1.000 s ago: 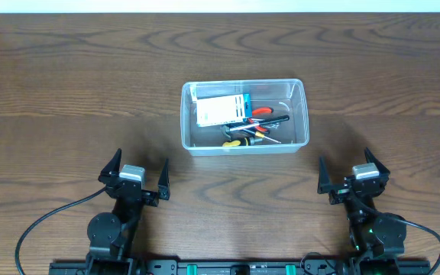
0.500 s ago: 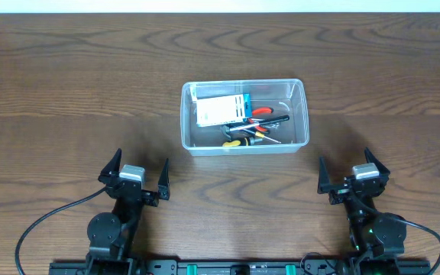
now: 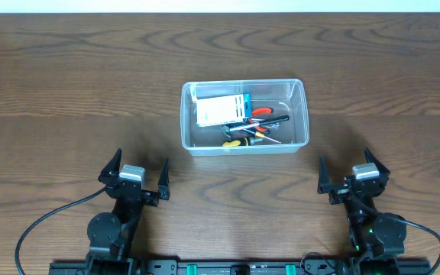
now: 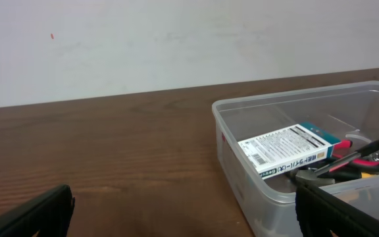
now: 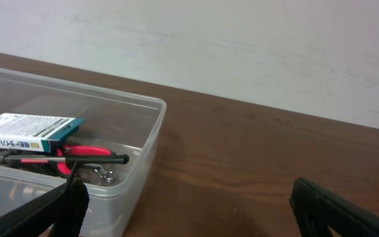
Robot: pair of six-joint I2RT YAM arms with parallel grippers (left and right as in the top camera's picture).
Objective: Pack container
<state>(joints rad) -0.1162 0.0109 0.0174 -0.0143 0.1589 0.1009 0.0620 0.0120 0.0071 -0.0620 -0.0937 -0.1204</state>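
Nothing moved; container point(image 3: 302, 114) lies beyond both jaws (well apart).

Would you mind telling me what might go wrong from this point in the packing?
1. The blue-and-white box seems propped on the red-handled pliers inside the container, so a nudge could shift it.
2. The left tool and right tool stand wide open. On reaching in, a finger might catch the rim and drag the clear tub.

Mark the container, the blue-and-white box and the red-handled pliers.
container point(image 3: 305, 114), overhead view, right rim.
blue-and-white box point(image 3: 221, 110), overhead view, top face.
red-handled pliers point(image 3: 262, 111), overhead view, red handle.
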